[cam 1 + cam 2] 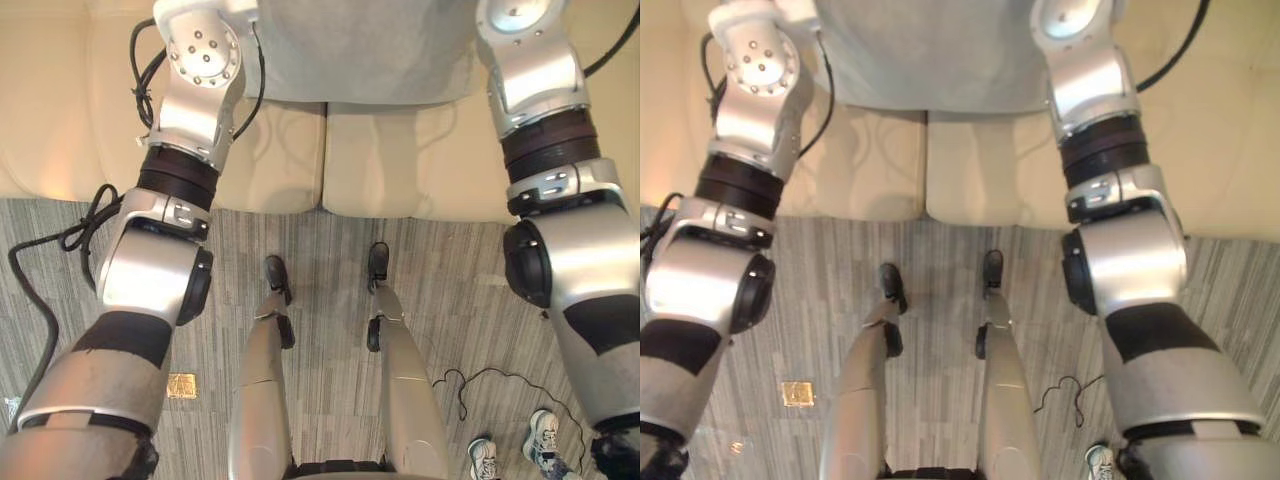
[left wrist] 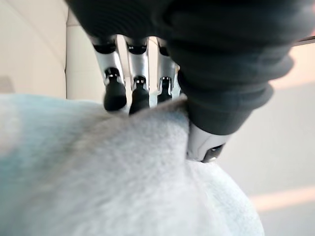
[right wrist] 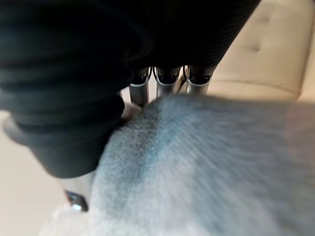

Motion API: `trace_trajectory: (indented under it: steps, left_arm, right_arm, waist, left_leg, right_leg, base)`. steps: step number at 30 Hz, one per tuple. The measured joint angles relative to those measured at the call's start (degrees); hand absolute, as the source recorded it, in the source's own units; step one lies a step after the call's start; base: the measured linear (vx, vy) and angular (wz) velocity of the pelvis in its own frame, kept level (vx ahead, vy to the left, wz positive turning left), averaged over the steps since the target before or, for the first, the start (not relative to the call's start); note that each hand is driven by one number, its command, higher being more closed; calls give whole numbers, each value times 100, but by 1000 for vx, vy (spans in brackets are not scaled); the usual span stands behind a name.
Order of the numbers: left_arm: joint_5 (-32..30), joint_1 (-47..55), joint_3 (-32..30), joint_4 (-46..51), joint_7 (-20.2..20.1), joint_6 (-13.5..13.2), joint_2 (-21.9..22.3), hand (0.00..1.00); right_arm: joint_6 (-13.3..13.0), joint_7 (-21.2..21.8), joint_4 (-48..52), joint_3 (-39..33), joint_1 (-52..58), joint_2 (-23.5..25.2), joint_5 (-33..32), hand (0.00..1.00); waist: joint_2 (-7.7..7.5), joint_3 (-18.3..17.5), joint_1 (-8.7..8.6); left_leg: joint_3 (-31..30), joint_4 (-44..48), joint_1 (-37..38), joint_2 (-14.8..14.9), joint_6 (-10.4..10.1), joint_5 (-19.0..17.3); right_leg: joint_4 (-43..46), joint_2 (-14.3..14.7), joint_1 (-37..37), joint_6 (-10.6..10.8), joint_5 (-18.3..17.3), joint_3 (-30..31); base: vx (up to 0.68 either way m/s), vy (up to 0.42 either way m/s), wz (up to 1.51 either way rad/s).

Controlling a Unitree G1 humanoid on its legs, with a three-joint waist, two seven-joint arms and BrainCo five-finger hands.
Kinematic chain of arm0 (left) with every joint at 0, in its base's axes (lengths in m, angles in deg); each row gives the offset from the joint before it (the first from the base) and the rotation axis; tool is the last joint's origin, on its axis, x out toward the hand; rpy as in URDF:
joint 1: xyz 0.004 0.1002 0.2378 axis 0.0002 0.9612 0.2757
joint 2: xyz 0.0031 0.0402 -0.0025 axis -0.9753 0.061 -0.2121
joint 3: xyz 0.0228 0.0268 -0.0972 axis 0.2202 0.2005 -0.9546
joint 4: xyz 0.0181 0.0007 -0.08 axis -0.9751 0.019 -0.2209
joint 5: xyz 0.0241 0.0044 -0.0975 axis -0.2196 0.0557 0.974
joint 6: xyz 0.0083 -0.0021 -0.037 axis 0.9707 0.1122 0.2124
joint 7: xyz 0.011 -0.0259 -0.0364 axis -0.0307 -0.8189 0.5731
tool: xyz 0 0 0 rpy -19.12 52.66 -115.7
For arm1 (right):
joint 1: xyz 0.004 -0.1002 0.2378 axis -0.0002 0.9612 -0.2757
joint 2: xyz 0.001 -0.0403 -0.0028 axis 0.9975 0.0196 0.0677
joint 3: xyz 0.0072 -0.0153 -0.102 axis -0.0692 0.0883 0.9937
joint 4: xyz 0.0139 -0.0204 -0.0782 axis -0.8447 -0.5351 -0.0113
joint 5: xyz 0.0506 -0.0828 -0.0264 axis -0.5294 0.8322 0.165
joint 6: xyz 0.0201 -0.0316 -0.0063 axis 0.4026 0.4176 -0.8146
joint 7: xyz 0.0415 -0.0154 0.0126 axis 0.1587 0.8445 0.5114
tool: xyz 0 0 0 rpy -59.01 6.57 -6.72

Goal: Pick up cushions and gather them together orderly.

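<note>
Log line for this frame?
phase: release | item: light grey fleecy cushion | left hand: at its edge | right hand: at opposite edge | under it: cream sofa

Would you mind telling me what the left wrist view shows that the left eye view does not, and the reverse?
Left wrist view: the left hand, its fingers and thumb at the edge of the pale grey fleecy cushion. Left eye view: the grey striped carpet and a person's white sneakers. Shared: that cushion, resting on the cream upholstered sofa.
</note>
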Motion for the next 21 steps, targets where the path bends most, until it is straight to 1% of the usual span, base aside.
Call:
trace_trajectory:
  steps: [1,3,6,8,10,11,13,14,15,16,18,19,20,21]
  left_arm:
    - [40,3,-1,4,-37,3,5,0]
    - [88,23,-6,7,-94,10,4,0]
    - [200,175,-177,236,-102,40,-12,0]
    - [347,367,-344,501,-93,34,-101,0]
    - [723,670,-720,919,-149,2,-391,0]
    - [812,731,-796,997,-198,-5,-438,0]
    - [1496,1238,-1181,1328,-618,-136,-628,0]
    - [1589,1327,-1235,1360,-671,-148,-641,0]
    - [1788,1541,-1344,1466,-815,-159,-670,0]
    - [2008,1990,-1575,1698,-1000,-218,-680,0]
    - [2091,2428,-1679,1974,-1084,-245,-674,0]
    - [2084,3074,-1724,2434,-1160,-249,-632,0]
    - [2064,3254,-1747,2536,-1199,-249,-587,0]
    - [1926,3800,-1784,2800,-1251,-241,-365,0]
  right_arm:
    - [-3,2,191,-127,150,11,-74,0]
    - [-30,2,437,-177,391,11,-299,0]
    - [-88,15,720,-420,800,12,-645,0]
    - [-131,37,1019,-731,1120,4,-924,0]
    - [-196,137,1421,-1225,1647,-126,-1388,0]
    - [-201,163,1474,-1294,1742,-170,-1449,0]
    - [-249,451,1829,-1718,2405,-398,-1878,0]
    - [-254,491,1911,-1741,2530,-431,-1941,0]
    - [-293,598,2086,-1843,2790,-467,-2018,0]
    - [-391,791,2457,-1954,3228,-469,-2116,0]
    - [-456,940,2782,-1943,3645,-460,-2206,0]
    - [-549,1141,3232,-1942,4301,-368,-2205,0]
    - [-555,1200,3353,-1952,4517,-321,-2204,0]
    - [-590,1396,3643,-2030,5181,-100,-2192,0]
  waist:
    - [0,0,3]
    - [0,0,22]
    - [-1,1,95]
    - [-6,3,121]
    - [-9,4,142]
    - [-13,6,142]
    - [-15,7,142]
    - [-15,7,144]
    - [-16,6,142]
    - [-16,6,157]
    - [-22,1,165]
    - [-22,2,197]
    - [-23,2,203]
    - [-23,-2,260]
  left_leg:
    - [-10,0,0,1,-1,1]
    - [-21,-67,33,-6,-48,49]
    - [-66,-125,106,23,-110,107]
    - [-63,-232,205,25,-141,164]
    - [-53,-259,328,74,-165,183]
    - [-51,-259,351,85,-166,184]
    - [-36,-256,587,160,-177,175]
    - [-21,-255,636,175,-188,165]
    - [-23,-242,718,189,-198,154]
    - [-26,-165,831,234,-214,95]
    - [-31,-126,891,258,-229,70]
    - [-52,-87,960,279,-241,47]
    - [-56,-74,994,281,-240,36]
    - [-68,-70,1139,283,-242,14]
  right_leg:
    - [46,-2,-5,-40,-64,-5]
    - [127,-3,-22,-38,-153,9]
    - [335,34,-57,-90,-295,-3]
    - [505,35,-87,-102,-369,-1]
    - [674,48,-66,-124,-441,-4]
    - [687,53,-49,-122,-443,-7]
    - [697,98,197,-125,-462,-17]
    - [699,103,241,-132,-482,-20]
    - [703,112,344,-129,-525,-24]
    - [731,141,471,-161,-583,-37]
    - [776,153,528,-165,-624,-57]
    - [803,175,610,-167,-649,-74]
    - [804,184,652,-167,-655,-79]
    - [802,188,816,-198,-684,-115]
  base:
    - [3,-20,4]
    - [2,-28,12]
    - [1,-47,7]
    - [3,-51,1]
    - [7,-42,-3]
    - [10,-39,-6]
    - [14,-39,-5]
    - [16,-35,-1]
    - [1,-37,-1]
    - [-6,-44,-2]
    - [-20,-34,-2]
    - [-13,-31,1]
    - [7,-31,2]
    - [40,-20,4]
